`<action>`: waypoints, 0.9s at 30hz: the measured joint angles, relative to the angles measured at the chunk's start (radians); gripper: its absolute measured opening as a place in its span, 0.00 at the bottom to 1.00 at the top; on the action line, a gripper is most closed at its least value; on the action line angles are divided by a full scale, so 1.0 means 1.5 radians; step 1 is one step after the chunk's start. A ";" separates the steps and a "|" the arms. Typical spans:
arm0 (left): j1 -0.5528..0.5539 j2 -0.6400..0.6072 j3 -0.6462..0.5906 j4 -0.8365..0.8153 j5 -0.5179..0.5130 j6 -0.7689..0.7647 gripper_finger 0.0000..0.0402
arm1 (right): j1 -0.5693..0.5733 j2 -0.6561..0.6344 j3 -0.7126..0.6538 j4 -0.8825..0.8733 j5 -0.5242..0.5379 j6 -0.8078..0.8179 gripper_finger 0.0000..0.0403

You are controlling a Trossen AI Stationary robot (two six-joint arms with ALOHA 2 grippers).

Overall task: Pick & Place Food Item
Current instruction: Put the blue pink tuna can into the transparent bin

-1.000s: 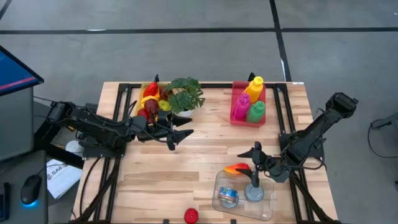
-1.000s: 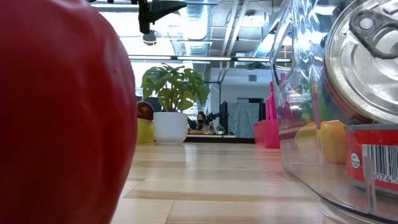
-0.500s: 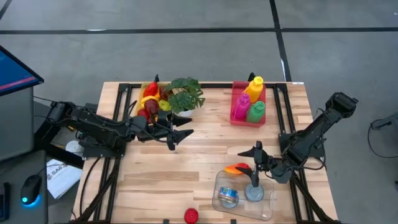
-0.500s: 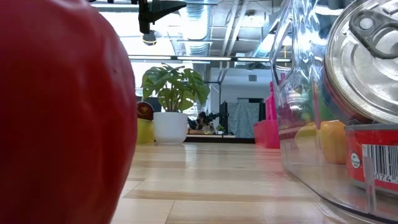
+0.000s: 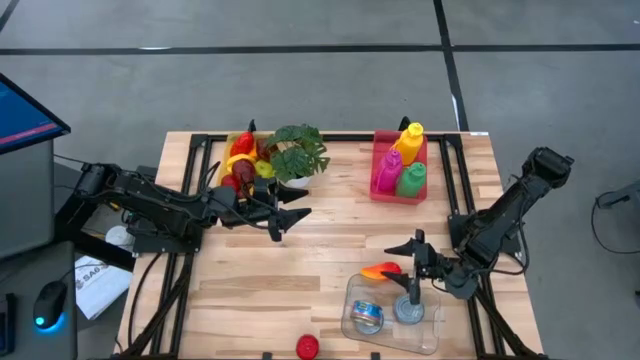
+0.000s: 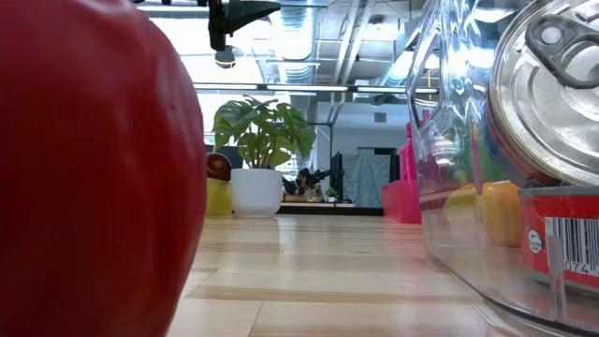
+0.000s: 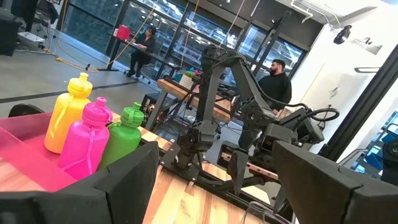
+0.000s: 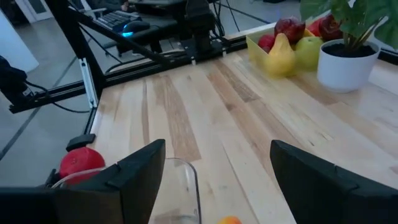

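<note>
Fingers of the right gripper are standing spread wide over the far rim of the clear container, gripping nothing. Just to their left, the orange food item is lying on the table, touching that rim. Left gripper, fingers also apart and empty, is hovering near the potted plant and the fruit bin.

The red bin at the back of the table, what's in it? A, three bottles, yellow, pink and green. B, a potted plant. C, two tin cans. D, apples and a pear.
A: the red bin holds a yellow bottle, a pink bottle and a green bottle, also seen in the left wrist view.
</note>
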 joint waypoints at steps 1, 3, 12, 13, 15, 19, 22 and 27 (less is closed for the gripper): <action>0.000 0.000 0.000 0.000 0.000 0.000 0.76 | 0.001 0.000 0.000 0.000 0.000 0.000 0.71; 0.000 0.000 0.000 0.000 0.000 0.000 0.76 | 0.002 0.000 0.002 0.000 0.001 0.000 0.71; 0.000 0.000 0.000 0.000 0.000 0.000 0.76 | 0.007 0.056 0.072 -0.008 0.002 -0.047 0.71; 0.000 0.000 0.000 0.001 0.000 0.000 0.76 | 0.007 0.072 0.089 -0.015 0.001 -0.052 0.71; 0.000 0.000 0.000 0.004 0.000 0.000 0.76 | 0.006 0.107 0.126 -0.054 0.001 -0.055 0.71; 0.000 0.000 0.000 0.004 0.000 0.000 0.76 | 0.006 0.170 0.223 -0.187 -0.001 0.003 0.71; 0.000 0.000 0.000 0.003 0.000 0.000 0.76 | 0.007 0.219 0.298 -0.332 -0.026 0.097 0.71; 0.002 0.000 0.000 0.003 0.000 0.000 0.76 | 0.016 0.298 0.408 -0.531 -0.112 0.250 0.71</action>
